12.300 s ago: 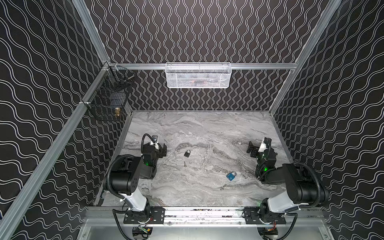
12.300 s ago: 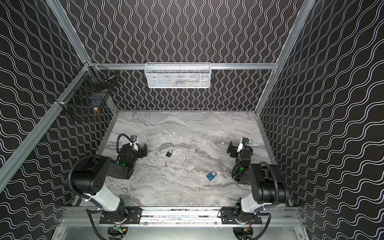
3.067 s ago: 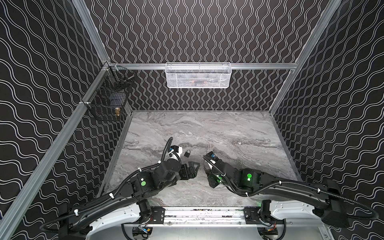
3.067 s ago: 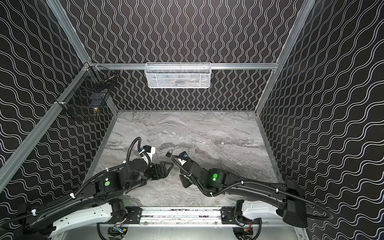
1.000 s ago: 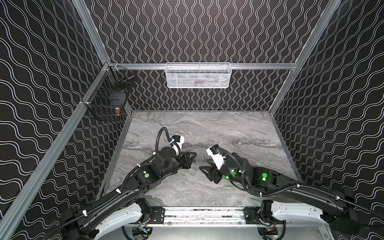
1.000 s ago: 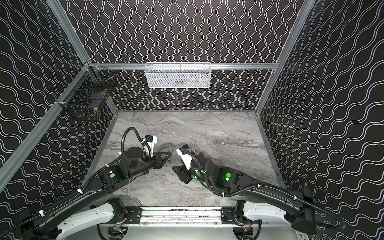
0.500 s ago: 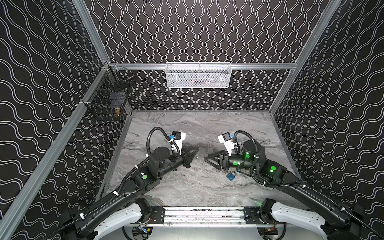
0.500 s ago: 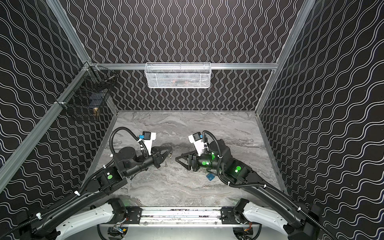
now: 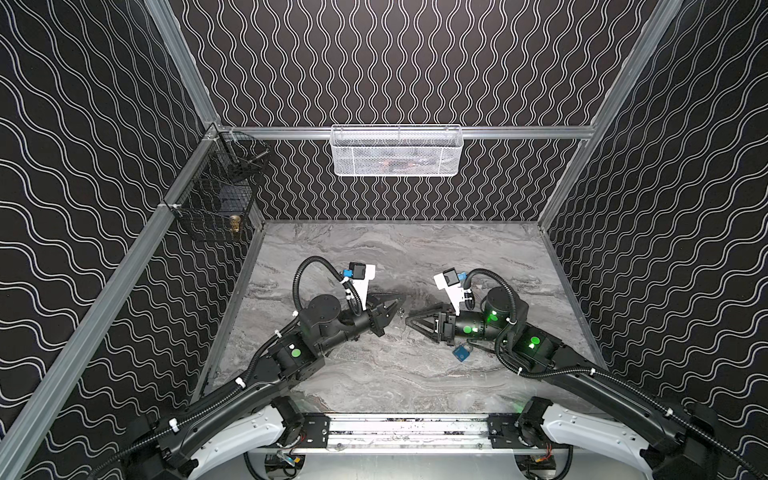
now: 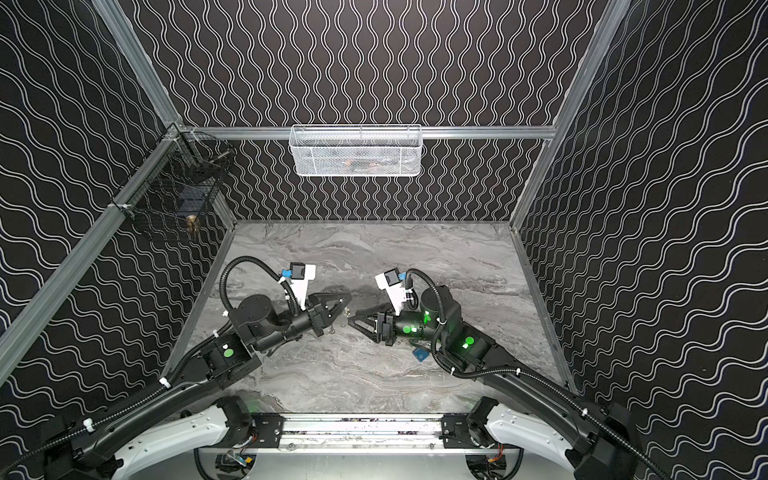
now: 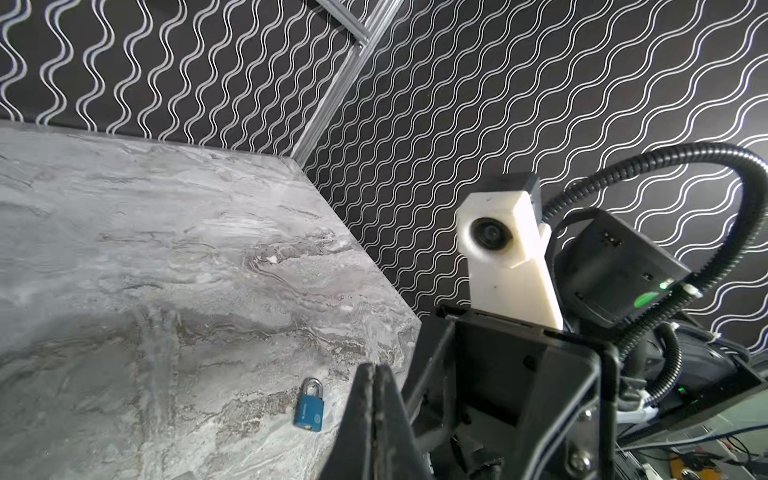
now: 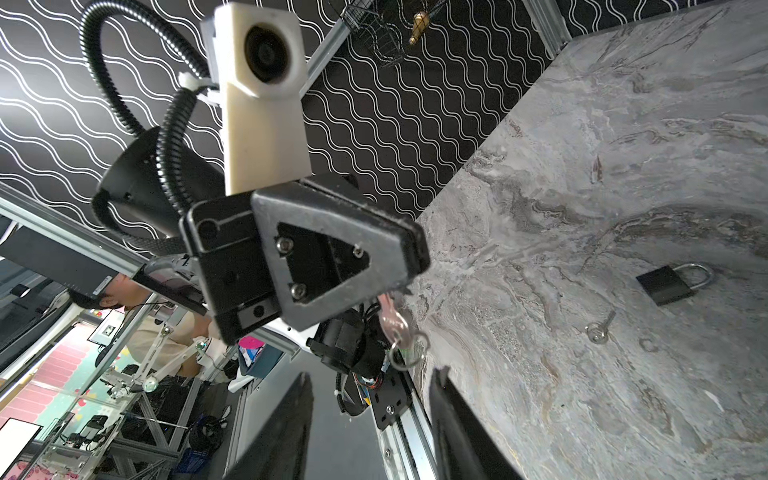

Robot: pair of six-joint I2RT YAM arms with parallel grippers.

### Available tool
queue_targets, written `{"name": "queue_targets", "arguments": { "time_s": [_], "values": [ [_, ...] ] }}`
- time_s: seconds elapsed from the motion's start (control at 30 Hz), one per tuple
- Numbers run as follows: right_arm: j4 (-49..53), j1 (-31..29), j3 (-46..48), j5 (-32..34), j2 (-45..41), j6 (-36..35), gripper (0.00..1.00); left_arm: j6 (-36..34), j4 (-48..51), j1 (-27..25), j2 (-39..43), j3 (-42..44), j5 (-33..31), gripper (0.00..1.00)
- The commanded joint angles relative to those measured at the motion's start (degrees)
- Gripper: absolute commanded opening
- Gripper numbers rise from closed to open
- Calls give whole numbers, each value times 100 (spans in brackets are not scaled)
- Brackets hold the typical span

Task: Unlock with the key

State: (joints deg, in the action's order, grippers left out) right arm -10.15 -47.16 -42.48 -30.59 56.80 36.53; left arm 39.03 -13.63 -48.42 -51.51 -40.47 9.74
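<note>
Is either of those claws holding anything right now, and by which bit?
The left gripper is shut on a small key, apparently pinched at the blade end, with the ringed head hanging free. The right gripper is open and empty.

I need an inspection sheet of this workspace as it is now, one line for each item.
Surface: grey marble tabletop.
Job's things: blue padlock and black padlock lie on it, shackles look closed; loose key beside the black padlock.
Clutter: nothing seen.
End effectors: left end effector shut on a ringed key; right end effector open, empty.
Cables: black conduit loops over each wrist.
Surroundings: wavy-patterned walls; white mesh basket and black wire basket on the rails.
</note>
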Motion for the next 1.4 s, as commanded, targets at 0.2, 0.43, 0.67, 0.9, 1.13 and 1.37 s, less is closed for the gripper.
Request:
{"name": "queue_targets", "arguments": {
  "time_s": [0.2, 0.43, 0.67, 0.9, 1.13, 1.37],
  "values": [
    [-385, 48, -364, -387, 221, 44, 40, 252, -990, 8, -92, 115, 298, 0],
    [-588, 141, -309, -551, 217, 184, 34, 257, -960, 8, -14, 72, 274, 0],
    [-955, 295, -199, -851, 354, 428, 26, 147, -842, 8, -31, 13, 204, 0],
    [-1194, 302, -131, -961, 462, 534, 20, 133, -825, 8, -88, -14, 217, 0],
    [-1136, 342, -142, -960, 443, 479, 9, 175, -871, 4, -97, 3, 254, 0],
    [-950, 423, -176, -866, 339, 421, 0, 127, -779, 8, -134, -80, 274, 0]
  ]
}}
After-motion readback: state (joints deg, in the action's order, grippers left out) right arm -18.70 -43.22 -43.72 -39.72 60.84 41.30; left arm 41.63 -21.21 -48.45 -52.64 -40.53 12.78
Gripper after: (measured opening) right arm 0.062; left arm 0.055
